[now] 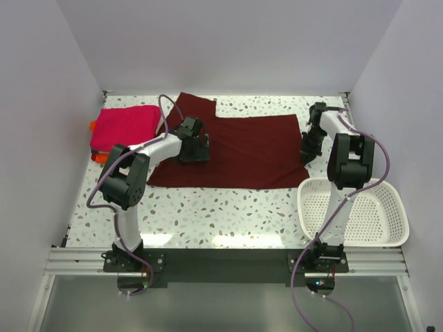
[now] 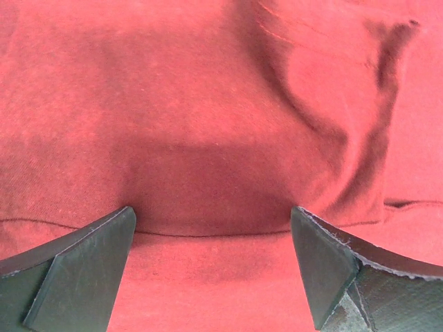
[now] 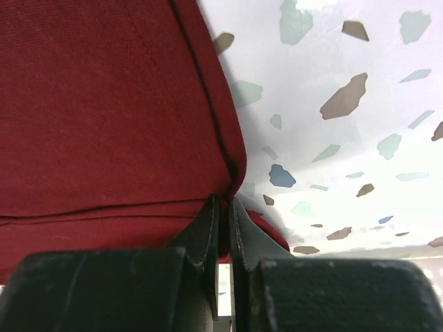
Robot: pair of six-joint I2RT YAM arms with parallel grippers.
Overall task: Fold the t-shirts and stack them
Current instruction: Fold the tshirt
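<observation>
- The speckled tabletop carries everything; both arms reach over it from the near edge.
- The maroon t-shirt lies spread flat across the far middle of the tabletop. One sleeve juts toward the back wall on the left. Its right edge ends near the right arm.
- The white slotted basket sits at the near right corner, just in front of the maroon t-shirt's right end with its rim meeting the shirt's corner.
- The pink t-shirt is folded into a rectangle at the far left, near the spread shirt's left side.
- The orange t-shirt lies under the pink one, and only slivers show at the stack's left and near edges.
- The left hand is released, its jaws spread wide over the left part of the maroon t-shirt. Nothing lies between the fingers but flat cloth and their shadow. Whether the tips press the fabric or sit just above it cannot be told.
- The right hand is clenched, its jaws drawn almost together at the right hem of the maroon t-shirt. Red cloth shows on both sides of the tips, so it pinches that edge low against the tabletop.
</observation>
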